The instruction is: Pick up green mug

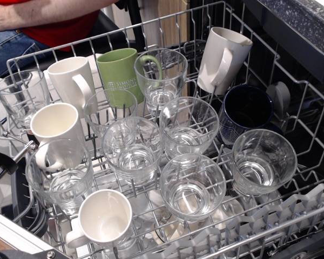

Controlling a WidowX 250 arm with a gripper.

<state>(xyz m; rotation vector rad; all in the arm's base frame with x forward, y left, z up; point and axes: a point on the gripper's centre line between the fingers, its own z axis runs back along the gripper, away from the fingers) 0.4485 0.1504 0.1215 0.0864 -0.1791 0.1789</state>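
No jaws in sight, so their state can't be told. The green mug point(120, 73) stands upright at the far side of the wire dish rack point(291, 89), handle pointing right, touching a clear glass point(161, 75). A white mug point(73, 81) sits just left.

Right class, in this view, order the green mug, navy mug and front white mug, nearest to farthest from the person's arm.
1. Green mug: back row, just below the arm.
2. Navy mug: middle right.
3. White mug: front left.
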